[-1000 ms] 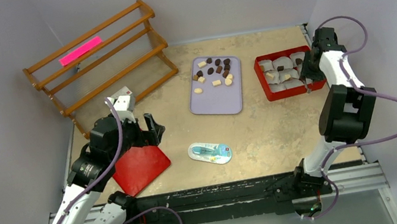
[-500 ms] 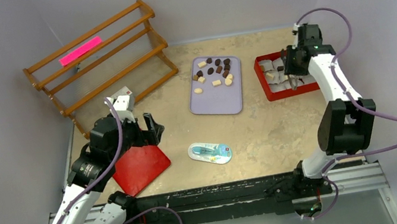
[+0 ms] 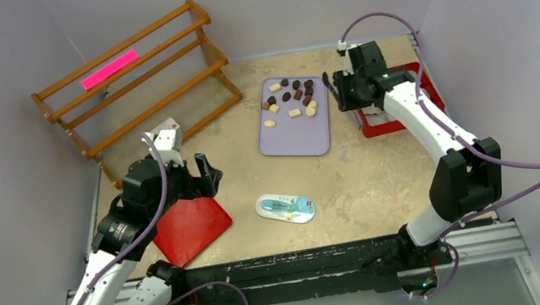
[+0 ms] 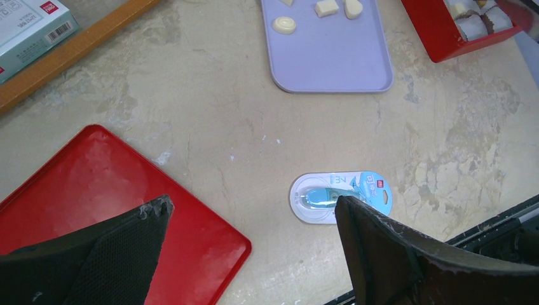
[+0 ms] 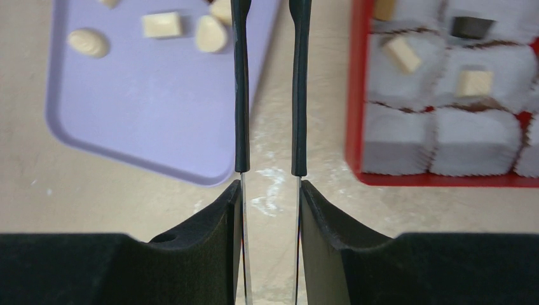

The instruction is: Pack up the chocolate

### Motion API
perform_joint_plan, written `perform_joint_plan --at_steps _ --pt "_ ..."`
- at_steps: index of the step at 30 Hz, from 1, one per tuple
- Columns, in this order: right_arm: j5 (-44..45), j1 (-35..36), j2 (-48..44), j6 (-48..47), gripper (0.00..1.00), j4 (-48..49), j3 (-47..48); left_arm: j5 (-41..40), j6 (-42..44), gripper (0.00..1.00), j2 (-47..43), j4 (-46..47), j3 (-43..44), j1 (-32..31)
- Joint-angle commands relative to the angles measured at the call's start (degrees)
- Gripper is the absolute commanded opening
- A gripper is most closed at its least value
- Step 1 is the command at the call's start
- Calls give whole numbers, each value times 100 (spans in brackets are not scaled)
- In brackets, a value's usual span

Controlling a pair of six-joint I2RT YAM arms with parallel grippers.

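The right fingers [image 5: 240,95] just swung off the red box [image 3: 377,127], now holding tongs over the counter [image 3: 369,178] beside the lavender tray [image 3: 297,138] where most chocolate [image 3: 297,95] sits loose, so I'd guess another pick's coming; left fingers [image 4: 381,254] spread wide, idle.

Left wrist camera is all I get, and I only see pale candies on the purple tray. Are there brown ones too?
Observer: Yes, dark brown chocolates lie at the far end of the purple tray.
Operator: Where's the other pincher?
Observer: The right gripper hovers holding tongs, jaws slightly apart, over bare table between the tray and the red box.
Operator: Is anything packed yet?
Observer: Some: pale chocolates and one dark piece sit in the box's paper cups.
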Motion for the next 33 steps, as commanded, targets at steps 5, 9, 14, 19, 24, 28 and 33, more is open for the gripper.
perform_joint_plan --at_steps 5,9,14,19,24,28,33 --pt "401 658 41 197 38 210 -60 -11 100 100 -7 162 31 -2" --pt "508 827 320 178 39 159 -11 -15 100 100 -55 162 29 -1" --pt "458 931 571 144 41 146 45 -18 100 100 -52 167 26 -5" --pt "400 1036 858 151 41 111 94 -65 100 100 -72 150 30 -4" --pt "498 1099 1040 134 42 -41 204 -67 100 100 -101 145 29 -1" --pt "635 1104 1052 119 41 -89 225 -42 100 100 -100 161 27 -8" --pt "627 1114 1148 121 41 -120 249 -38 100 100 -118 162 33 -5"
